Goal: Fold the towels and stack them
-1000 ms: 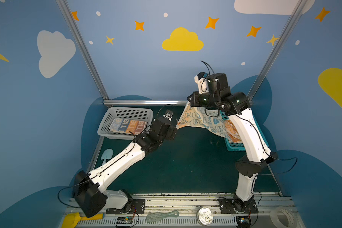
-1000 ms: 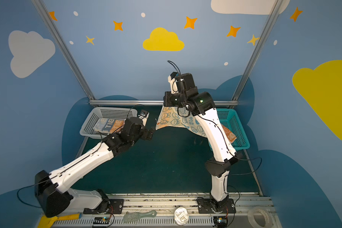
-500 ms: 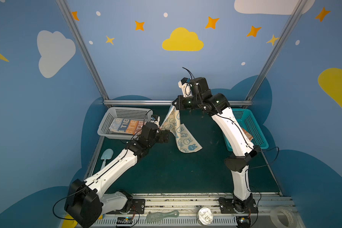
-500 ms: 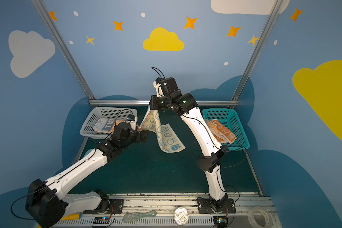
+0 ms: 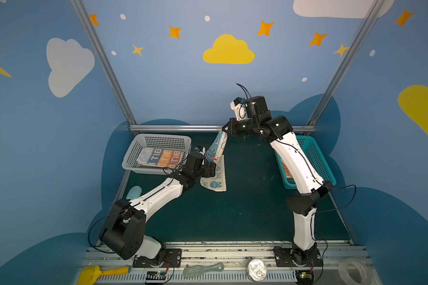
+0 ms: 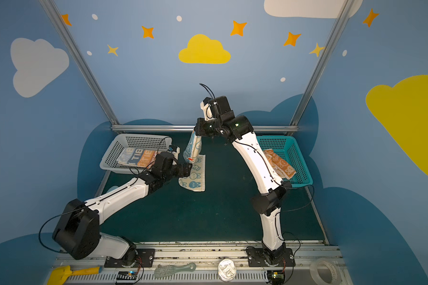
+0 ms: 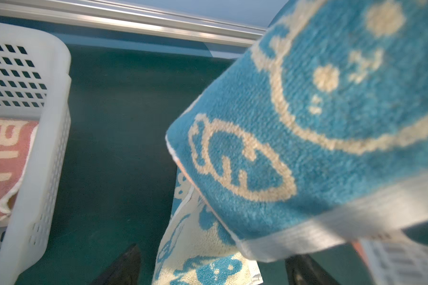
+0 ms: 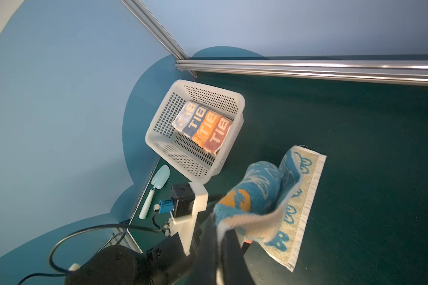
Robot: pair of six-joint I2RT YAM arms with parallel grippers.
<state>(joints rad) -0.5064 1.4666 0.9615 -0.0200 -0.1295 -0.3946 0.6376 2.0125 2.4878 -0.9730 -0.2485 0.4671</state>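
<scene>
Towel (image 5: 216,150), blue one, hung from right gripper (image 5: 226,129), clenched on upper corner; lower half lay on desk (image 5: 245,209). Left gripper (image 7: 214,269) stood released, jaws apart beside hanging edge. Risk, I judged: closing on single layer would leave fold crooked. Top view showed orange towel (image 6: 279,165) in teal basket (image 6: 303,160); right wrist view did not.

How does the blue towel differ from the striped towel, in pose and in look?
The striped towel lies folded inside the white basket; the blue towel is partly on the mat, its other end lifted by the right tool. The striped towel shows coloured bands with large letters; the blue towel shows rabbit faces in blue and cream. Both are terry cloth.
</scene>
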